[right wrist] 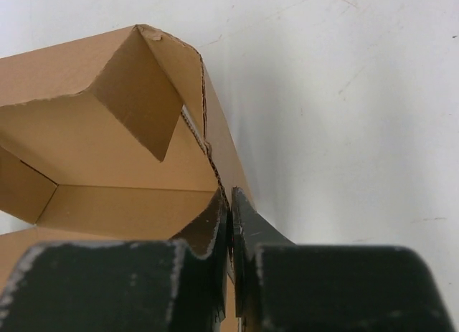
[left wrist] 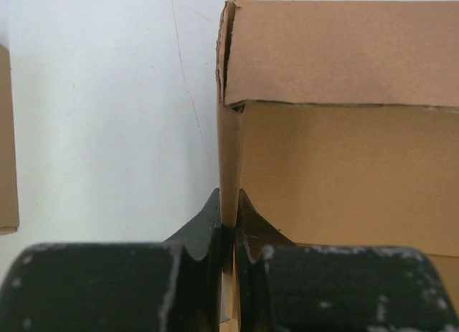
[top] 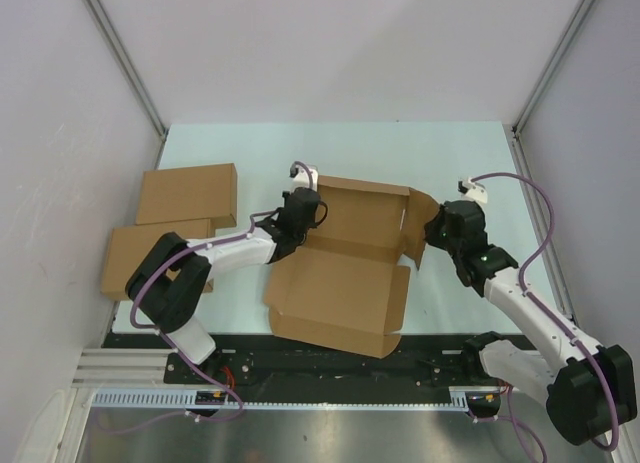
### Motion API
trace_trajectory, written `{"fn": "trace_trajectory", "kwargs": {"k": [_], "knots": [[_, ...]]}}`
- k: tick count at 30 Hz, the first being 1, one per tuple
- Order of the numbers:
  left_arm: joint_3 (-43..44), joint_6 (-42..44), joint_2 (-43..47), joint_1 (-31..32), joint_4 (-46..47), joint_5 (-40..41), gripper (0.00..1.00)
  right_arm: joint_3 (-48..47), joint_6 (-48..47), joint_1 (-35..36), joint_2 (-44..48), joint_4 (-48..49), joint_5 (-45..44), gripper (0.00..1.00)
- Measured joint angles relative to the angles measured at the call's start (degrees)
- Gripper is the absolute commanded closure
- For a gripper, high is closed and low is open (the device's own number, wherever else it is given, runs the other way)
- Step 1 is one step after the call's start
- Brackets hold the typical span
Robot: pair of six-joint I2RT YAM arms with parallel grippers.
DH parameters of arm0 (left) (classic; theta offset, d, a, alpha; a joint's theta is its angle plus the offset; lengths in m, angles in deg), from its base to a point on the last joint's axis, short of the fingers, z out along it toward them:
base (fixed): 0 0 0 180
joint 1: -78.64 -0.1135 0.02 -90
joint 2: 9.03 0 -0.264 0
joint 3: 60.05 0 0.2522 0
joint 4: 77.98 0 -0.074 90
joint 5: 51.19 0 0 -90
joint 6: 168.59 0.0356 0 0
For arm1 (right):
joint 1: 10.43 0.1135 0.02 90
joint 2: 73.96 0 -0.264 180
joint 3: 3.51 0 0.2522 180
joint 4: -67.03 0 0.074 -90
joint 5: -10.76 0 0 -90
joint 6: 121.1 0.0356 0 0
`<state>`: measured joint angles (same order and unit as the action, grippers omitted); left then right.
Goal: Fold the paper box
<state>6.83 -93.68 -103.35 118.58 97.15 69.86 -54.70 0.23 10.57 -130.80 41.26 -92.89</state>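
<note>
Two finished boxes crowd the table's left edge, near the left arm. Bare surface lies beyond and to the right of the paper box, which sits mid-table with its big panel flat toward the bases. The left gripper pinches the box's left wall, and the right gripper is clamped on its right wall.

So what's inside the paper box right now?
Nothing loose: just the bare cardboard floor of the paper box and a corner flap folded inward. The left pincer and right pincer clamp its side walls, hiding the floor beside them.
</note>
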Motion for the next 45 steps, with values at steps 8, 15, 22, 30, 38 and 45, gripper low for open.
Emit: {"fn": "trace_trajectory", "kwargs": {"k": [8, 15, 22, 30, 38, 45], "knots": [[-1.7, -0.5, 0.7, 0.0, 1.7, 2.0, 1.00, -2.4, 1.8, 1.5, -1.9, -0.1, 1.8, 1.00], [-4.0, -0.5, 1.8, 0.0, 4.4, 3.5, 1.00, -4.2, 4.3, 1.5, -4.4, -0.1, 3.2, 1.00], [-7.7, 0.7, 3.1, 0.4, 9.4, 5.2, 1.00, -5.2, 6.7, -0.3, -6.5, 0.7, 6.1, 1.00], [-9.6, 2.5, 3.8, 0.8, 14.3, 5.4, 1.00, -5.6, 9.2, -9.3, -6.8, 1.1, 16.3, 1.00], [-8.9, 3.9, 3.2, 1.3, 14.1, 8.7, 1.00, -6.3, 10.7, -6.9, -8.5, 1.7, 17.2, 1.00], [-2.0, 4.9, -2.1, 1.8, 9.7, 11.5, 1.00, -7.8, 11.7, -2.8, -11.1, 2.3, 14.4, 1.00]]}}
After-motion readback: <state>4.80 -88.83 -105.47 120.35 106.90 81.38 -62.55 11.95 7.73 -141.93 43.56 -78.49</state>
